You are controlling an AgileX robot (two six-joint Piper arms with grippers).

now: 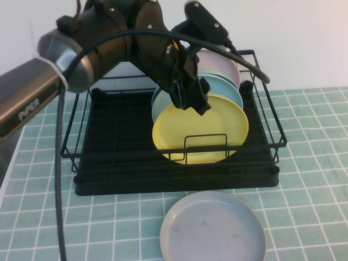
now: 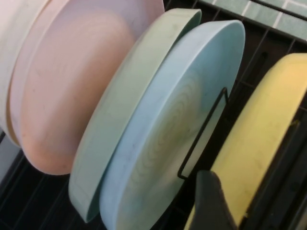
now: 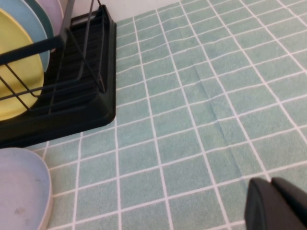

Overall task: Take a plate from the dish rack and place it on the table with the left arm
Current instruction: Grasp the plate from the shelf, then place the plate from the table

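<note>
The yellow plate stands upright at the front of the row in the black dish rack. My left gripper reaches down from above to the plate's top rim. In the left wrist view the left gripper is open, with one dark finger on the side toward the light blue plate and the yellow plate in the gap. Nothing is gripped. My right gripper is shut and empty, low over the green tiled table, beside the rack's right end.
Behind the yellow plate stand a light blue plate, a green-teal one and a pink one. A grey-lilac plate lies flat on the table in front of the rack. Upright wire dividers stand before the yellow plate.
</note>
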